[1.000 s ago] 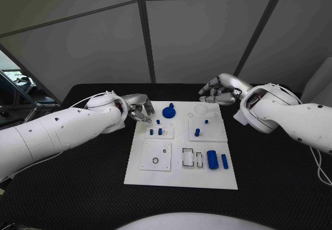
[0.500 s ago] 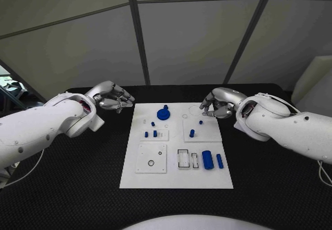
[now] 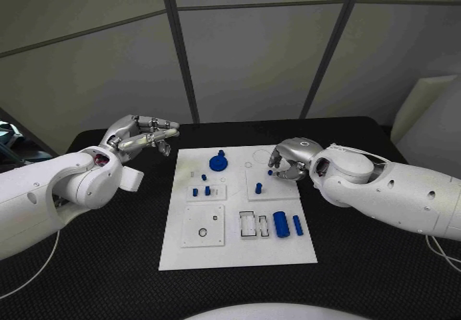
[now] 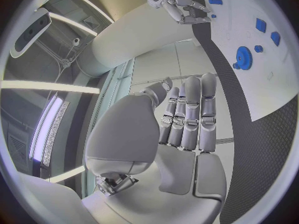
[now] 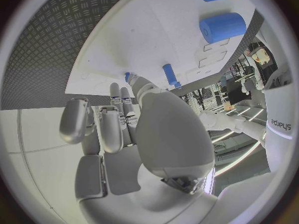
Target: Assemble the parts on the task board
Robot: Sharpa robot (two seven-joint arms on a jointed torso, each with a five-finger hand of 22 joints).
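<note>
— While the right hand (image 3: 288, 161) is hovering over the far right part of the task board (image 3: 192, 257), how much of the assembly is looking finished to you?

— Only part of it, I am judging. A blue gear (image 3: 218, 162) is sitting near the far edge of the board, several small blue pegs (image 3: 201, 192) are standing in the left square block, and one more peg (image 3: 258, 189) is standing in the right block. Those are seeming seated already.

— And what is lying loose?

— A thick blue cylinder (image 3: 282, 224) and a thinner blue rod (image 3: 298, 225) are lying flat on the near right part of the board, just beside the empty rectangular slots (image 3: 248, 224). The near left plate with its round hole (image 3: 204, 232) is also standing unfilled. So I am reckoning the near half is waiting.

— Is the right hand carrying anything?

— Its fingers are curling in over the board, and a small blue piece (image 5: 127, 77) is showing at its fingertips in the right wrist view. It is not pinching that piece, but whether it is touching it, I cannot tell.

— And the left hand (image 3: 142, 137)?

— It is hanging off the board's far left corner, above the black table (image 3: 384, 267), fingers straight and held close together, holding nothing.
</note>
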